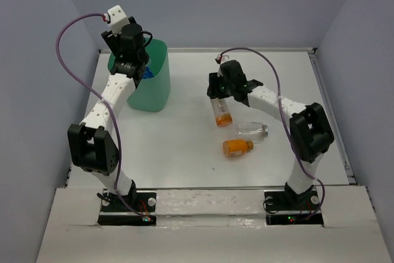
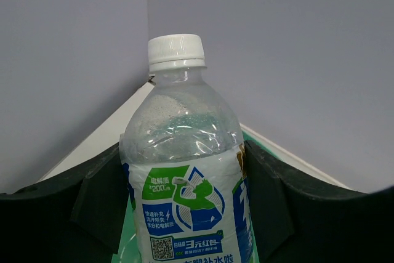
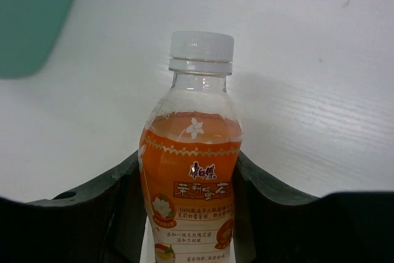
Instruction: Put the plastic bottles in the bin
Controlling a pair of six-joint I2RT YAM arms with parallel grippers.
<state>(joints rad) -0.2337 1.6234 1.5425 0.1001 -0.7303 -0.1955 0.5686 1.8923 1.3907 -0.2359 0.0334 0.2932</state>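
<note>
My left gripper (image 1: pixel 139 64) hangs over the mint-green bin (image 1: pixel 154 93), shut on a clear bottle with a white cap and a blue-green label (image 2: pixel 184 152). Its black fingers (image 2: pixel 98 207) press both sides of the bottle, and only a bit of blue label (image 1: pixel 146 74) shows from above. At mid-table my right gripper (image 1: pixel 220 98) is shut on an orange-labelled bottle with a white cap (image 3: pixel 194 170), whose body (image 1: pixel 222 115) points toward the near edge. An orange bottle (image 1: pixel 237 147) and a clear bottle (image 1: pixel 252 129) lie on the table to the right.
The bin stands at the far left corner of the white table (image 1: pixel 184 152) and shows as a teal blur (image 3: pixel 31 16) in the right wrist view. Grey walls close in the back and both sides. A raised rim (image 1: pixel 335 121) runs along the table's right edge.
</note>
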